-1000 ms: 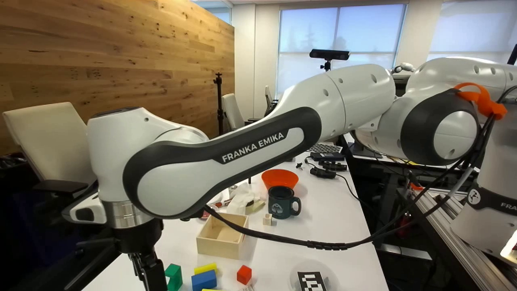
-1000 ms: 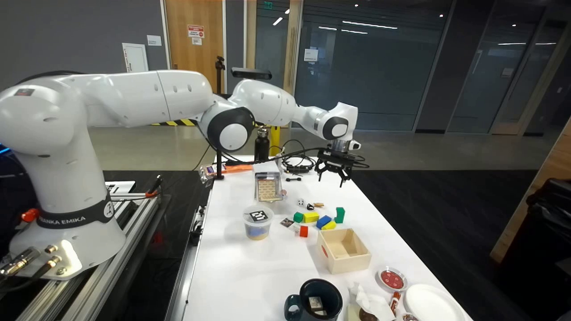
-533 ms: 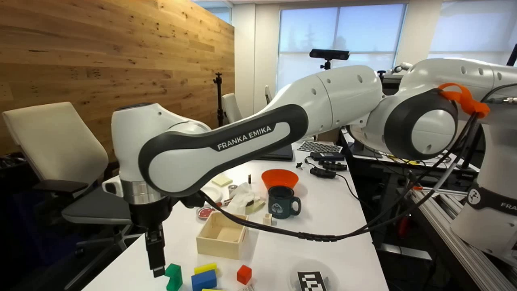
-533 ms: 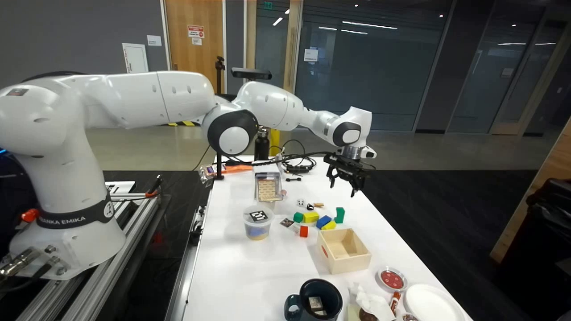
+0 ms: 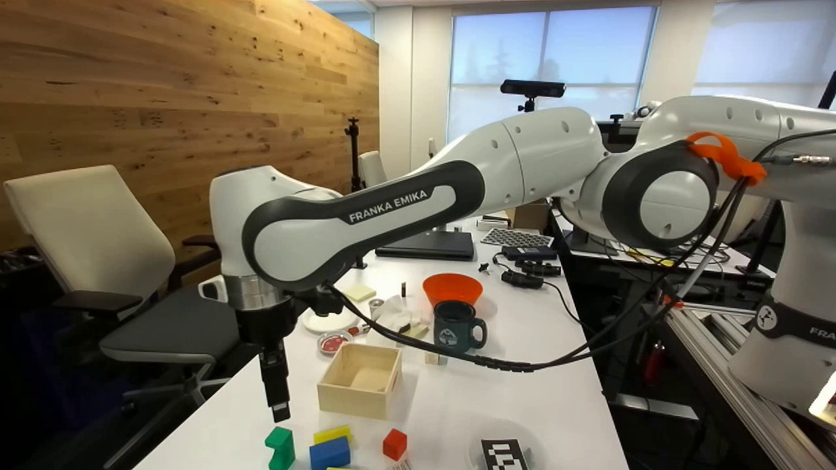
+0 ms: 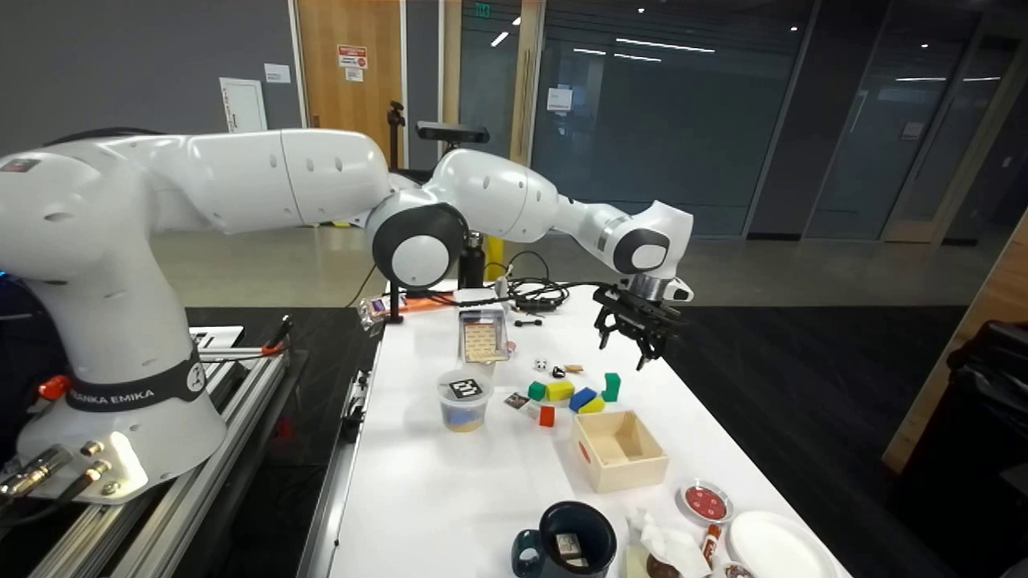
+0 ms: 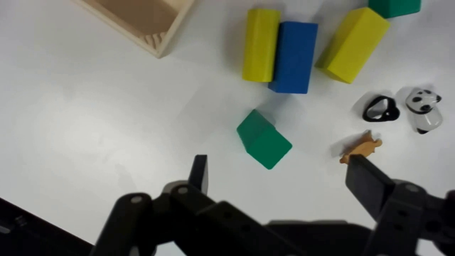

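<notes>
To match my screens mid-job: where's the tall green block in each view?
In an exterior view: tall green block, bottom edge, left of centre; blue block to its right.
In an exterior view: tall green block, right of centre, below mid-height; blue block to its left.
Wrist view: tall green block, just right of centre; blue block higher in the picture.
Shared landmark: the blue block.

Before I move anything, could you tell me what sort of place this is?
Probably an office space used as a robotics lab: a robot arm, an office chair and a glass wall point to it.
</notes>
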Tool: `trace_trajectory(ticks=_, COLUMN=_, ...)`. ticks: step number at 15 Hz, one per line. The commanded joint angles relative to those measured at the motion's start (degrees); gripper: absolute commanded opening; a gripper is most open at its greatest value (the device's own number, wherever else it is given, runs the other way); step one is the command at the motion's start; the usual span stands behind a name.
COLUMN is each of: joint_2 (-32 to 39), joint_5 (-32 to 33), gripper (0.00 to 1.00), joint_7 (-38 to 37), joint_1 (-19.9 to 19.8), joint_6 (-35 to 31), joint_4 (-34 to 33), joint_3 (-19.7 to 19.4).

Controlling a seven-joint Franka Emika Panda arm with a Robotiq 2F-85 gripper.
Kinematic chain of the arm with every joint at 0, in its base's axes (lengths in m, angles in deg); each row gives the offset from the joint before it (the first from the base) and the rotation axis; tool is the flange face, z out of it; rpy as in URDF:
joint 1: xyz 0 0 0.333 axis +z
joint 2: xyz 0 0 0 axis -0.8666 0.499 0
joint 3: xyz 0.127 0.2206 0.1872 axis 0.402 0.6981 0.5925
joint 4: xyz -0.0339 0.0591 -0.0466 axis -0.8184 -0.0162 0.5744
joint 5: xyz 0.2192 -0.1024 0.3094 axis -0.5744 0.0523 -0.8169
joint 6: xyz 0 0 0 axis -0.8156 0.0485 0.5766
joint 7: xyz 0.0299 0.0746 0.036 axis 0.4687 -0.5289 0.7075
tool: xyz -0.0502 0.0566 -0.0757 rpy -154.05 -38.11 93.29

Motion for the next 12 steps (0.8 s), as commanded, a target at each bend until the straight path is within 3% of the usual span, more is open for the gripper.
trace_trajectory(ticks=1, joint_2=-0.2, joint_5=-2.2, gripper=1.0, joint_7=0.3, joint_1=1.6, joint_6=3.5, joint_4=0.4, joint_3=0.9)
trace_trajectory(ticks=3, joint_2=1.0, joint_5=-3.1, gripper=1.0, joint_7=-1.1, joint_1=2.4, joint_6=4.9, joint_4=-1.9, joint_3=1.8)
trace_trajectory(ticks=4, joint_2=1.5, joint_5=-1.6, gripper=1.0, joint_7=0.0, joint_1=2.5, joint_6=4.1, joint_4=-2.2, joint_3=0.2)
trace_trajectory(ticks=12, joint_2=1.1, joint_5=-1.3, gripper=1.0, joint_7=0.0, joint_1=2.7, joint_6=2.9, joint_4=-1.1, joint_3=-0.6)
